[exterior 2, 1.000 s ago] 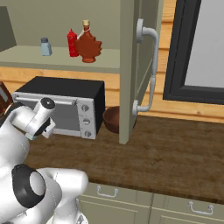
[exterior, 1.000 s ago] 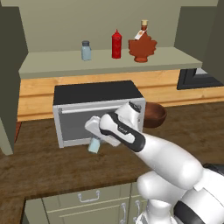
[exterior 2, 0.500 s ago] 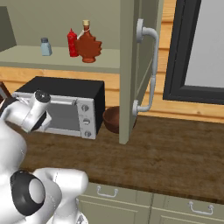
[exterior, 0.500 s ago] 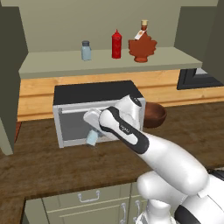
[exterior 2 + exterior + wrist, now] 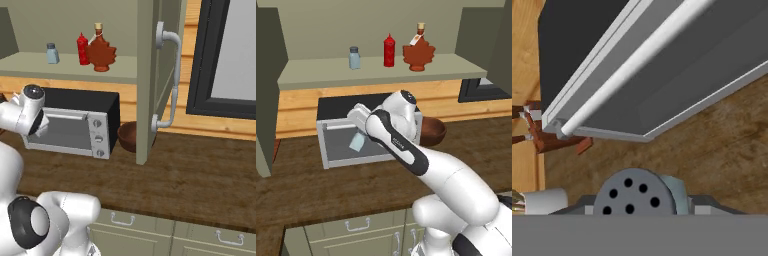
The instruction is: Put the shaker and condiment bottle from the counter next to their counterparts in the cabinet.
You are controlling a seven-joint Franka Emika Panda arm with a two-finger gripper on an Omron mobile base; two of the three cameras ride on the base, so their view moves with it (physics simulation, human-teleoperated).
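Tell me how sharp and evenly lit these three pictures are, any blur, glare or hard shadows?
Left base view: even, flat rendered light, no glare; the small pale-blue shaker in the gripper looks soft-edged. Right base view: crisp; the silver toaster oven casts only a faint shadow on the dark wood-grain counter. Hand view: the shaker's grey perforated cap is close and slightly soft.

A glossy white robot arm [image 5: 456, 185] built from smooth, rounded, tube-like segments. Dark grey to black bands mark its joints, with one curving stripe just behind the wrist. A white dome with a small dark cap [image 5: 33, 92] tops the wrist joint. Farther back from the tool, a large black disc with a grey centre [image 5: 29, 223] covers the elbow joint.
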